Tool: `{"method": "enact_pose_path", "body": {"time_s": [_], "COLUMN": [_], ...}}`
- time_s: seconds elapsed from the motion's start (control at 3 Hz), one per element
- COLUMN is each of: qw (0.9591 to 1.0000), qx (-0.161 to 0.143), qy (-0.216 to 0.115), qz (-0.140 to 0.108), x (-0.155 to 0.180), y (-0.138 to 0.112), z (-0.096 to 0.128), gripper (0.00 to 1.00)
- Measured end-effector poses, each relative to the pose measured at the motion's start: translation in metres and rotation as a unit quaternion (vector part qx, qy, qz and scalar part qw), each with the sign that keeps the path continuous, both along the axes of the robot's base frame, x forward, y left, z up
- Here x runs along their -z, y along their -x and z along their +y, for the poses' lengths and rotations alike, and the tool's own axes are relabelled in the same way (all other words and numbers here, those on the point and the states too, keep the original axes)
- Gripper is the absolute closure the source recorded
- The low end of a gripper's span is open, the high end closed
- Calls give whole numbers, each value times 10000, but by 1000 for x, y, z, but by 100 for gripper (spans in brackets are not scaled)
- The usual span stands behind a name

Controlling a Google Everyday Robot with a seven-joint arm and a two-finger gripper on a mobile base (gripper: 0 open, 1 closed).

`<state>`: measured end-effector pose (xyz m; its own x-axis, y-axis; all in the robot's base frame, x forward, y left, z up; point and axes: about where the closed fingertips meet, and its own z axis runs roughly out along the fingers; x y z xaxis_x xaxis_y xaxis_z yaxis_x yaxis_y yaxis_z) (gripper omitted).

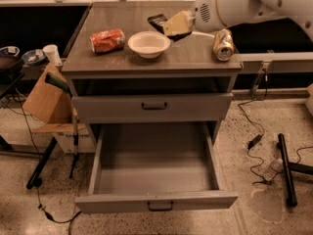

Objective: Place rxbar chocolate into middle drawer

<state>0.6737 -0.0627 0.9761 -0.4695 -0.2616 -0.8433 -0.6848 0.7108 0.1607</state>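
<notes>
My gripper (167, 26) hangs over the back of the cabinet top, just right of and behind the white bowl (149, 44). It is shut on the rxbar chocolate (156, 19), a small flat black bar that sticks out to the left of the tan fingers (177, 22). The middle drawer (155, 201) is pulled wide open low at the front, and its grey tray inside (154, 166) holds nothing. The gripper is well above and behind it.
An orange-red can lies left of the bowl and a tan can (223, 44) lies at the right on the cabinet top (190, 58). A taller closed drawer front (152, 106) sits above the open one. A cardboard box (46, 99) stands left; cables (255, 146) and a black bar (286, 168) lie right.
</notes>
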Motion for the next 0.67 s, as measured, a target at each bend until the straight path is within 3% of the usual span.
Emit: {"method": "enact_pose_path", "body": {"time_s": [0.33, 0.67], "qw": [9984, 9970], "qx": [-490, -691], "qy": [251, 326], "qz": [-102, -77], "x": [51, 108], "y": [14, 27], "z": [21, 33], "gripper": [100, 100]}}
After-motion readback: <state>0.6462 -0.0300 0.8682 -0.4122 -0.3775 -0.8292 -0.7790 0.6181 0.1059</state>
